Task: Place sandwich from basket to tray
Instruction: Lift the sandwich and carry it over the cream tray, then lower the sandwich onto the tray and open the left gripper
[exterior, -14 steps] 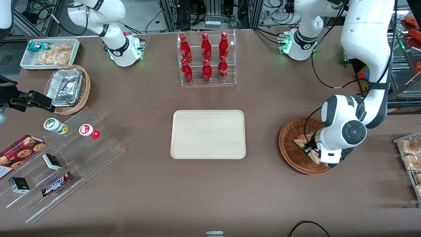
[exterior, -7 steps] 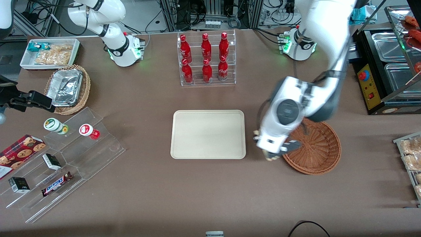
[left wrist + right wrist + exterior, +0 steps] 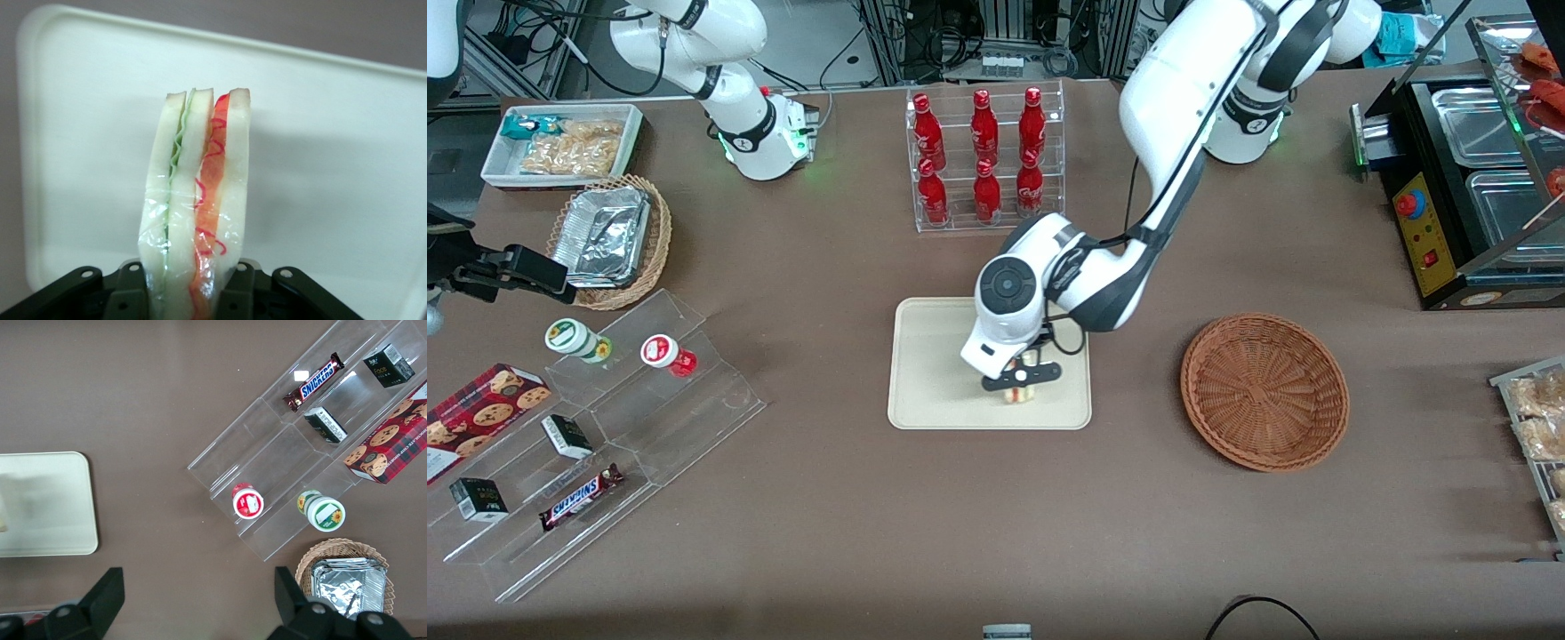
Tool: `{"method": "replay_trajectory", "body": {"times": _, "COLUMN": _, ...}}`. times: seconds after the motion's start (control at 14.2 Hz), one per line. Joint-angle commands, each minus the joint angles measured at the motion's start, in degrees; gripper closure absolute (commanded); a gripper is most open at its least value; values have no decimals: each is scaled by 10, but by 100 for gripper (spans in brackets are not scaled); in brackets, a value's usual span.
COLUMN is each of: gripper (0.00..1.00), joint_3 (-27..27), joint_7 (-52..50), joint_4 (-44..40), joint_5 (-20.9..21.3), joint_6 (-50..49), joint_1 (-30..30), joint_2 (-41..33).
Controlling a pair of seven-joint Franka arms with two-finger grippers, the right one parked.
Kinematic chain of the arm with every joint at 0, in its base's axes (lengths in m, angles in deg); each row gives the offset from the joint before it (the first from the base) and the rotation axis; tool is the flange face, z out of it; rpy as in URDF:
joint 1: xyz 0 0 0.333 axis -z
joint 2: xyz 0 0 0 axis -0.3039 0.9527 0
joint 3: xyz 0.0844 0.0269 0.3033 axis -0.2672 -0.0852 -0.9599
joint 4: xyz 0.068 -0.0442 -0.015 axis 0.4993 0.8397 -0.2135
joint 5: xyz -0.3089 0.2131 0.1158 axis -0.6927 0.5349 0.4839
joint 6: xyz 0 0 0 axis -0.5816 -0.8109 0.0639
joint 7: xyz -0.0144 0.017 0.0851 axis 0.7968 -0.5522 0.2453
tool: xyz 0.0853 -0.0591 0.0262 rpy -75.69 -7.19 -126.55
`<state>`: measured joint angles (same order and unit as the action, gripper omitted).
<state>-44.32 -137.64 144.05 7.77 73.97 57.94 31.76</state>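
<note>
So we're at the drop-off step. The gripper point(image 3: 1021, 380) is over the tray point(image 3: 934, 391), lower-center of the front view, with its fingers point(image 3: 235, 293) clamped on the sandwich point(image 3: 193, 213). The basket point(image 3: 1264, 390) sits empty, well apart toward the working arm's end of the surface.

From the wrist cam, the sandwich is held by one end, its long axis running straight out from the fingers, bread slices on edge and the filling side facing the camera, the free end pointing out over the tray. Can't tell whether it's touching the tray yet.

Next move, I'd guess: ease down until it rests on the tray, open up, then lift clear. It may tip onto a flat face once released.
</note>
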Motion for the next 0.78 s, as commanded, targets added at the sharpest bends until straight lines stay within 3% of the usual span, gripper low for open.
{"method": "replay_trajectory", "body": {"times": 0.0, "gripper": 68, "joint_3": 16, "joint_7": 2, "joint_4": -33, "joint_5": -7, "joint_6": 16, "joint_1": -3, "joint_2": 31}}
{"method": "replay_trajectory", "body": {"times": 0.49, "gripper": 63, "joint_3": 19, "joint_7": 53, "joint_4": -30, "joint_5": 15, "joint_6": 15, "joint_1": -1, "joint_2": 45}}
{"method": "replay_trajectory", "body": {"times": 0.56, "gripper": 36, "joint_3": 19, "joint_7": 54, "joint_4": -30, "joint_5": 14, "joint_6": 15, "joint_1": -1, "joint_2": 44}}
{"method": "replay_trajectory", "body": {"times": 0.64, "gripper": 0, "joint_3": 19, "joint_7": 52, "joint_4": -30, "joint_5": 11, "joint_6": 12, "joint_1": -1, "joint_2": 41}}
{"method": "replay_trajectory", "body": {"times": 0.71, "gripper": 0, "joint_3": 19, "joint_7": 44, "joint_4": -30, "joint_5": 10, "joint_6": 10, "joint_1": -1, "joint_2": 35}}
